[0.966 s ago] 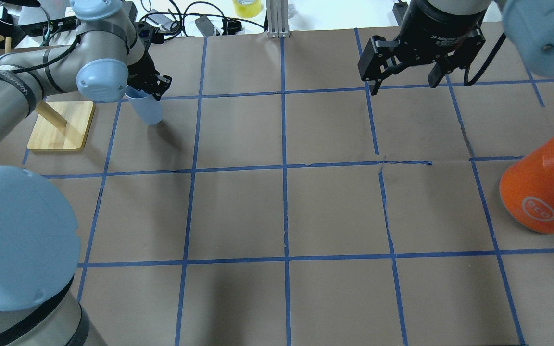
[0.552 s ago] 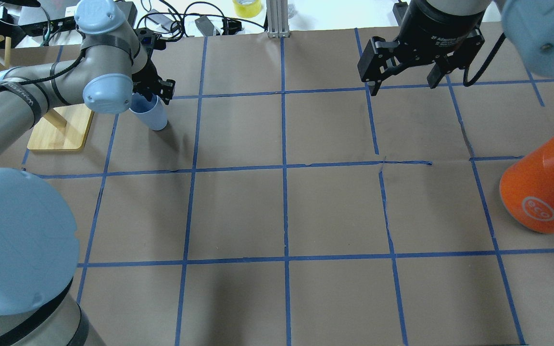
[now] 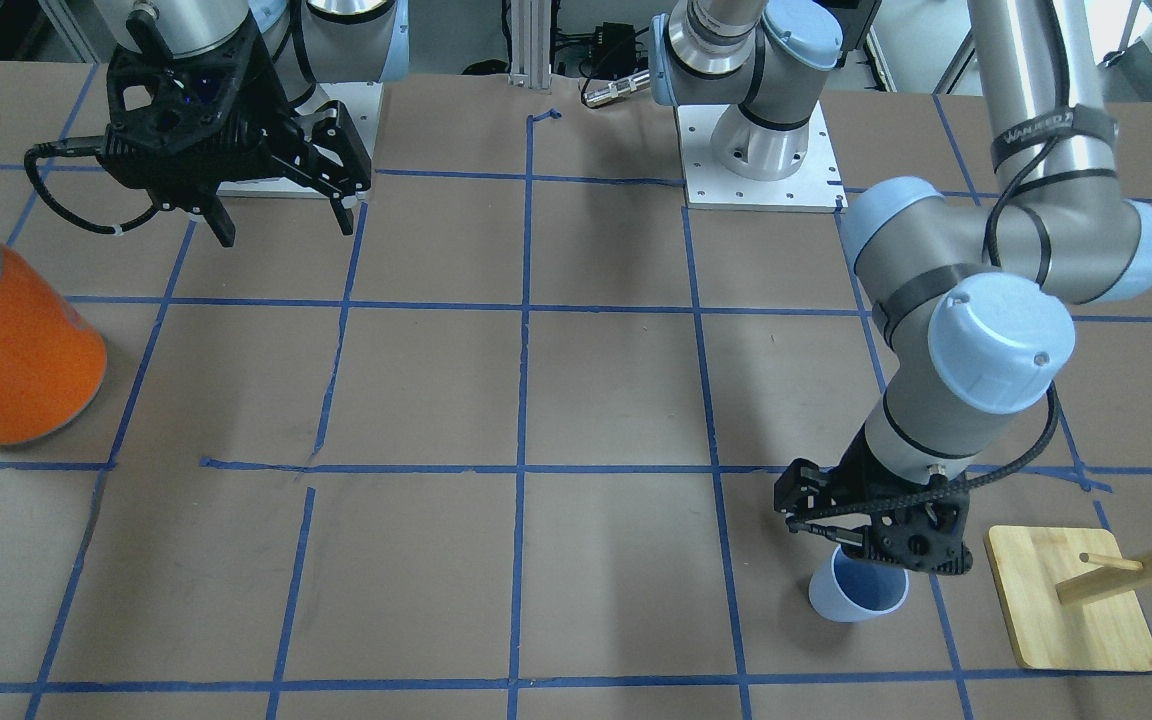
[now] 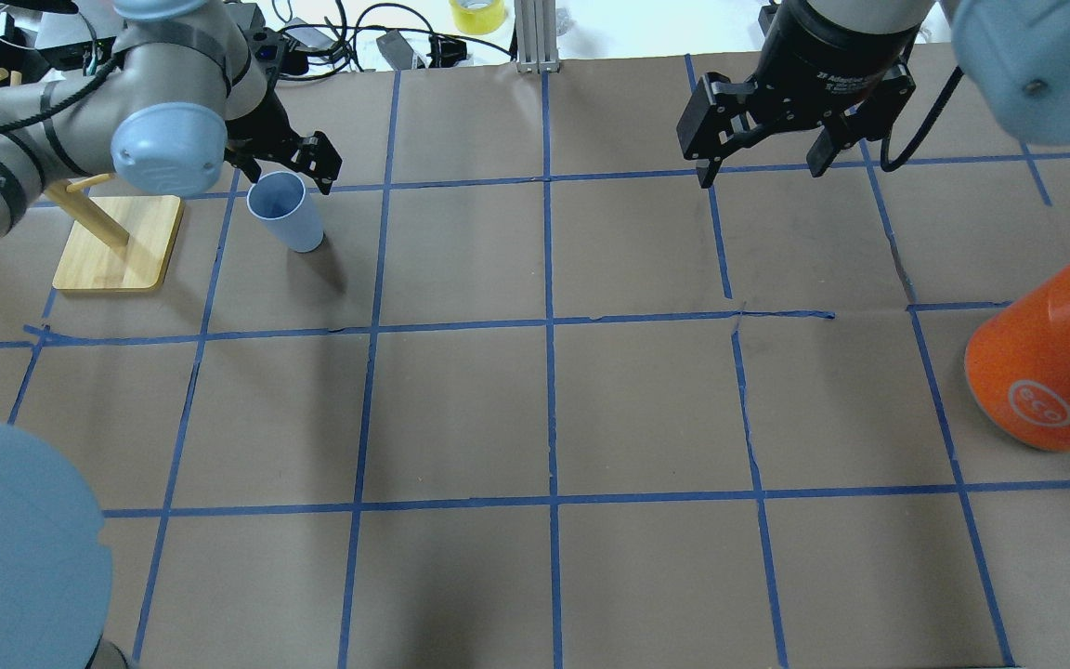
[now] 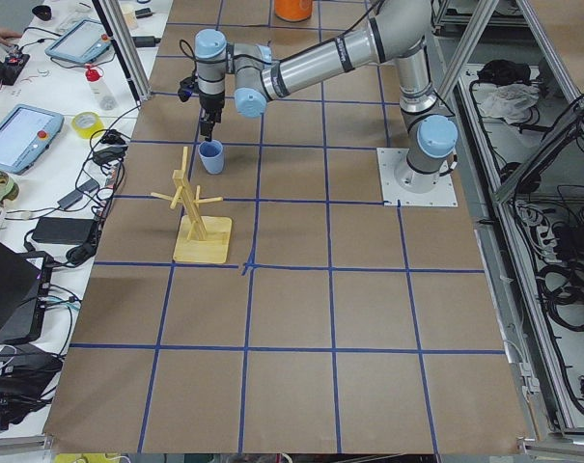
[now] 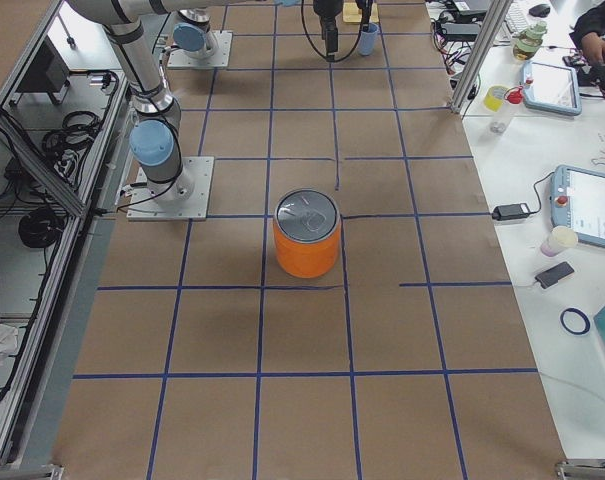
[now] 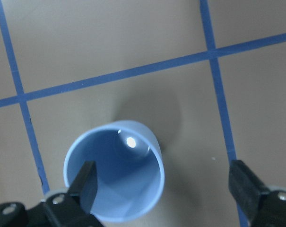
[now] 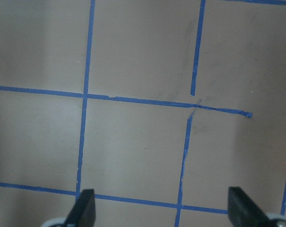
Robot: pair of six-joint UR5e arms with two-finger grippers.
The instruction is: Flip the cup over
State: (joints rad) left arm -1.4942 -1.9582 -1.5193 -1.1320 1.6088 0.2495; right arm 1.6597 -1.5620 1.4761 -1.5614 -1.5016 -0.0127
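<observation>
Stand (image 4: 117, 243) at 10 o'clock of table (image 4: 646, 409) | cup (image 4: 286, 216) upright, mouth up, at stand's 3 o'clock | left gripper (image 4: 286, 173) right over its rim, jaws spread wide, holding nothing | right gripper (image 4: 763, 173) at 1 o'clock, agape, empty | can (image 4: 1046, 372) at 3 o'clock

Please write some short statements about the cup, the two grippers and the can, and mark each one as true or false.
1. The cup stands upright, mouth up. True.
2. The left gripper is shut on the cup. False: it is open, its fingers wide apart above the cup.
3. The right gripper is open and empty. True.
4. The can lies on its side. False: it stands upright.
5. The cup hangs on the stand. False: it stands on the table beside the stand.
</observation>
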